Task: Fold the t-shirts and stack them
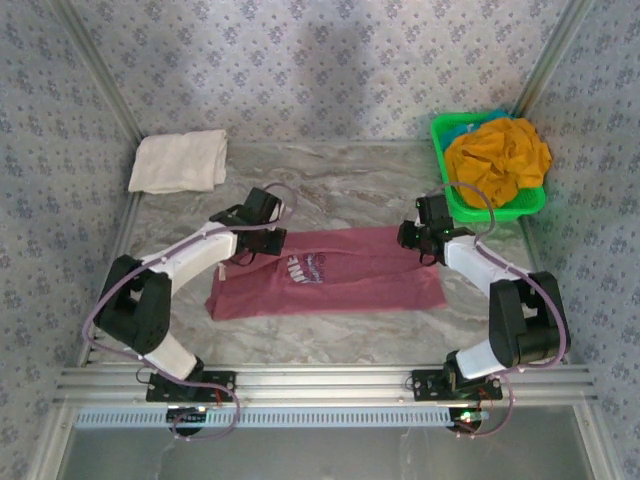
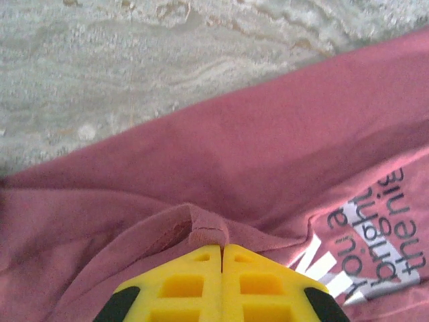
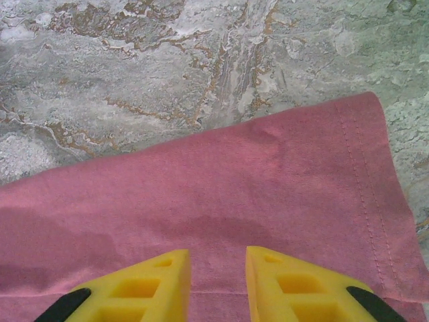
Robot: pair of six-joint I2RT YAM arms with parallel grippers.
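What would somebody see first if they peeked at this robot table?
The big maroon t-shirt spread across the middle of the table has a yellow claw at each end: the left claw is pinched shut on a ridge of its cloth, and the right claw is open over its hem. Next comes the bright mustard-orange t-shirt heaped in the green basket at the far right corner, then a folded cream-white t-shirt at the far left.

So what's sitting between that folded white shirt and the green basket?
Nothing. In the top view, the marble tabletop between the cream-white t-shirt and the green basket is bare.
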